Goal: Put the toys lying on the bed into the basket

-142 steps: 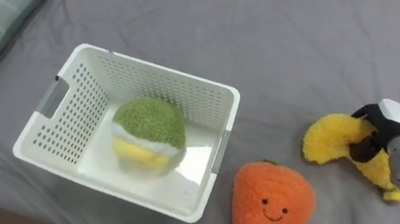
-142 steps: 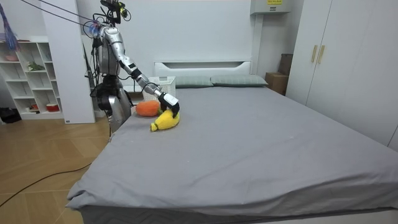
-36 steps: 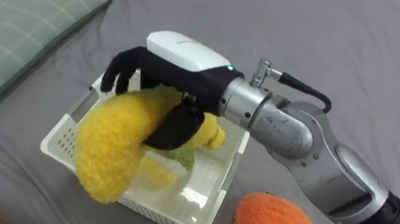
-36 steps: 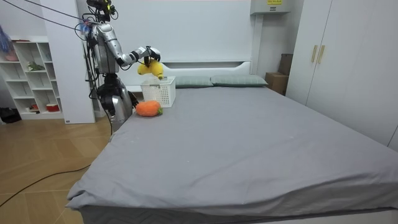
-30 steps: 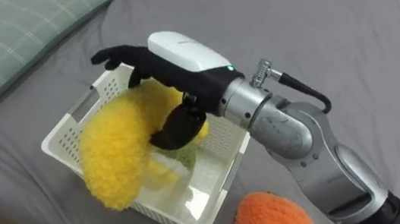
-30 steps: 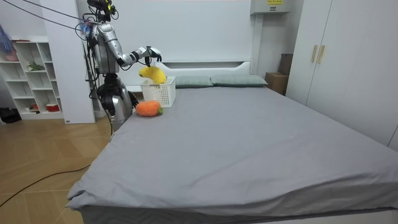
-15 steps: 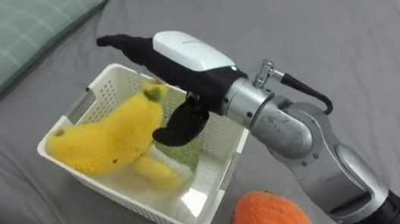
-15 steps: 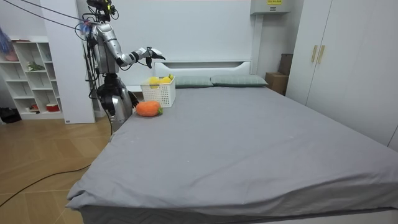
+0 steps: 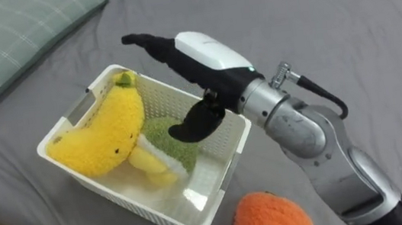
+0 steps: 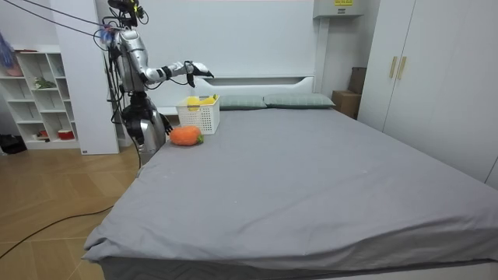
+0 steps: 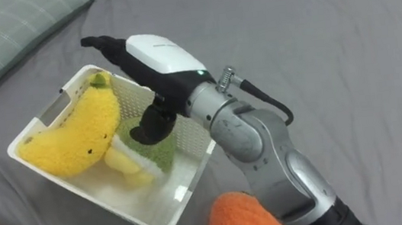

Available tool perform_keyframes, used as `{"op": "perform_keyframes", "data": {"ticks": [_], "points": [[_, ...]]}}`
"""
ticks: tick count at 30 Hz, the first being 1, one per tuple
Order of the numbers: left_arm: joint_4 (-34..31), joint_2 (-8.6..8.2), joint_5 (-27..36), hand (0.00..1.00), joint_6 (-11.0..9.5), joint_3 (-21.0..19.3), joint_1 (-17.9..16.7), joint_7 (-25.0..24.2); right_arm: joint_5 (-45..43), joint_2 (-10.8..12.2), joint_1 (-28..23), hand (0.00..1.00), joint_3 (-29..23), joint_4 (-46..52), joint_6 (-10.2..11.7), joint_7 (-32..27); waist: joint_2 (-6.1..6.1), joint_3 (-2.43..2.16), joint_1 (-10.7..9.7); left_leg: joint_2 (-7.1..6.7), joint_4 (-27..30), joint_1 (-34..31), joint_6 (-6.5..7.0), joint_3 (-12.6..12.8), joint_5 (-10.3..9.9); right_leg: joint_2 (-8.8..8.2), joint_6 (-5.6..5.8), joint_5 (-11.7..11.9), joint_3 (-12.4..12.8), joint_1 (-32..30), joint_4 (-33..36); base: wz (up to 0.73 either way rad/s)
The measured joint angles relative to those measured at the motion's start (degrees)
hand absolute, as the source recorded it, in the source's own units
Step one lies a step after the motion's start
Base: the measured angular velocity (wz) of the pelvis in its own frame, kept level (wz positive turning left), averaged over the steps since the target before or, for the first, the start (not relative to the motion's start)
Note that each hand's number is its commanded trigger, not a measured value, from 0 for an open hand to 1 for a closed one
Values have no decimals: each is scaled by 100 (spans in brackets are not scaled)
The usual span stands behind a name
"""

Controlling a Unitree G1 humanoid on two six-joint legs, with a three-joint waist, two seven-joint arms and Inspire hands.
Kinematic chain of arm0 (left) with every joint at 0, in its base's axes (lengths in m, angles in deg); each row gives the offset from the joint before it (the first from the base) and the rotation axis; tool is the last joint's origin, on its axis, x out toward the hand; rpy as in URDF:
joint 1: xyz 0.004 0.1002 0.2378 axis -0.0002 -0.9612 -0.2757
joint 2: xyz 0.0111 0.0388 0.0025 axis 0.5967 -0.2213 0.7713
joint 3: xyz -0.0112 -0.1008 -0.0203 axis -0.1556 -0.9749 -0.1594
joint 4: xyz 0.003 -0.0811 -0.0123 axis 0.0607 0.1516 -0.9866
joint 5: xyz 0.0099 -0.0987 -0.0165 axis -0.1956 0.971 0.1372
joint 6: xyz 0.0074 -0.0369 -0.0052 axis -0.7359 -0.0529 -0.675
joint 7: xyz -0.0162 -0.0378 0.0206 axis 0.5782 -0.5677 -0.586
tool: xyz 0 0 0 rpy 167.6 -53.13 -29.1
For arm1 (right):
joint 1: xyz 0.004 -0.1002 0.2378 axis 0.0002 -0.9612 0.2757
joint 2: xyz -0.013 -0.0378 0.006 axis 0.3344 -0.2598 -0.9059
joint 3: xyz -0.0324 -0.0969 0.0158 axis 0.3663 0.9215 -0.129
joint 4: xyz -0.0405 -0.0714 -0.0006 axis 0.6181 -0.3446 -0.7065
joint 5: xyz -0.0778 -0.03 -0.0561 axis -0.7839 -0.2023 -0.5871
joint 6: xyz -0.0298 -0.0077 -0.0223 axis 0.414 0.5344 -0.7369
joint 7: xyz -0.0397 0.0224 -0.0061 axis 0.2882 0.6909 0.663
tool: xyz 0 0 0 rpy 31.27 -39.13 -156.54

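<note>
In the left eye view my right hand (image 9: 196, 58) hangs over the far side of the white basket (image 9: 137, 203), fingers stretched out straight and spread, thumb hanging loose below, holding nothing. The yellow banana toy (image 9: 102, 132) lies inside the basket, leaning along its left wall with its green tip up at the rim, and beside it sits the green and yellow toy (image 9: 172, 144), so I judge two toys are collected. The orange toy (image 9: 269, 220) lies outside, on the grey bed (image 9: 344, 26) just beside the basket's near corner; I reckon it is next, and the basket stands close so that the reach is short. A checked pillow (image 9: 0, 37) lies at the upper left. In the right eye view my open fingers point across the basket's far rim, clear of both toys. In the room view I stand at the bedside by the head of the bed, at the room view's left, arm held out above the basket; a white shelf (image 10: 31, 101) stands behind me, wardrobe doors (image 10: 436, 70) at the right, and a wooden floor (image 10: 47, 225) below.
</note>
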Motion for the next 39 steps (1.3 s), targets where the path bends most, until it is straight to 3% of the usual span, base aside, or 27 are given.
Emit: {"op": "perform_keyframes", "data": {"ticks": [4, 8, 14, 15, 19, 26, 28, 29, 35, 39], "points": [[18, -12, -1, 0, -2, -23, -60, 155, 14, -108, -279, 0, -357, 7, 44, -148, 41, -5, -154, 3, 0, 22, 0, 23, -1, 5, 0, 0, 55, 14, 0, -2], [45, -31, 0, 0, -3, -25, -186, 218, 5, -140, -788, 0, -716, -70, 59, -502, 120, -84, -312, 7, -1, 95, 0, 101, -1, 6, 0, 0, 128, 51, 10, -9], [57, -80, -3, 0, -4, -138, -227, 355, 130, -221, -1123, 0, -1097, -399, 98, -770, 201, -58, -563, 30, -1, 113, 0, 282, -4, 24, -5, 3, 324, 27, 16, -16], [4, -82, -7, 0, -5, -138, -278, 352, 234, -218, -1289, 0, -1190, -417, 102, -795, 177, -85, -634, 29, -1, 114, 2, 282, -6, 23, -5, 3, 325, 29, 17, 0], [-6, -68, -9, 0, -5, -162, -345, 357, 411, -195, -1741, 0, -1344, -527, 120, -917, 190, -82, -822, 31, -15, 159, 5, 350, -8, 29, -5, 4, 402, 34, 30, -8], [-39, -76, -2, 0, 24, -203, -414, 360, 379, -169, -2057, 0, -1492, -1131, 153, -1034, 204, -79, -957, 46, -25, 201, 13, 459, -18, 36, -2, 10, 492, 18, 40, -7], [-39, -82, -3, 0, 90, -201, -415, 360, 360, -169, -2084, 0, -1492, -1358, 177, -1049, 210, -96, -975, 47, -24, 204, 17, 458, -26, 37, -2, 10, 488, 31, 39, 0], [-39, -90, 1, 0, 109, -197, -416, 360, 399, -169, -2112, 0, -1491, -1534, 150, -1045, 208, -127, -974, 46, -22, 217, 19, 458, -29, 35, -1, 10, 487, 34, 39, 0], [-40, -188, 27, 0, 108, -173, -416, 389, 427, -118, -2170, 0, -1463, -2117, 119, -1006, 276, -99, -963, 40, -14, 208, 28, 462, -44, 41, 14, 20, 536, 40, 33, -2], [-40, -219, 21, 0, 107, -160, -419, 406, 267, 48, -2177, 0, -1454, -2592, 109, -867, 287, -91, -927, 44, -18, 193, 30, 485, -71, 57, 16, 21, 593, 29, 30, -4]]}}
